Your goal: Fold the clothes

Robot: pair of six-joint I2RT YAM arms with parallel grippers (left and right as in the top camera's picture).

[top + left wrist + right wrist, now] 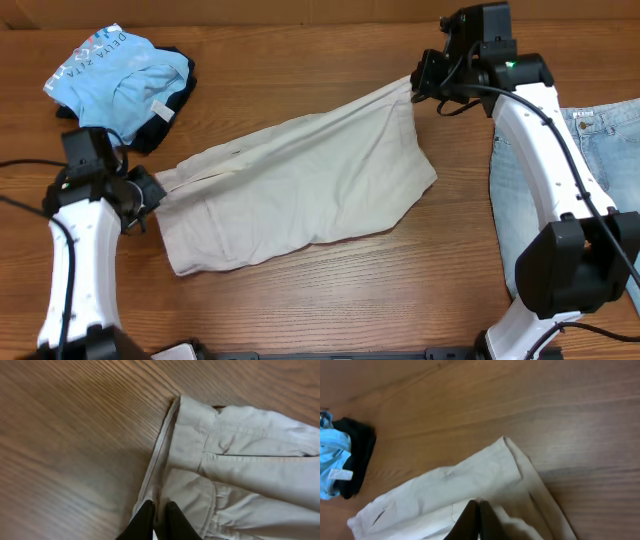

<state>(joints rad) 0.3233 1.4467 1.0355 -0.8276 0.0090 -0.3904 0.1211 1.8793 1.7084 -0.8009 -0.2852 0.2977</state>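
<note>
Pinching the beige cotton shorts, spread out over the wooden table, at both ends: my left gripper is clamped on the waistband edge, my right gripper on a leg hem. Fabric looks light and floppy, so I'd expect sag; corners seem the best hold. Light-blue denim jeans right of the shorts are cut off by the frame.

Jeans cut off at right edge; dark garment mostly under tee.

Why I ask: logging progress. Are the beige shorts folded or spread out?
Spread out: the shorts are stretched long, both ends lifted off the table, left gripper and right gripper pinching opposite ends. Leg over leg: cannot tell.
</note>
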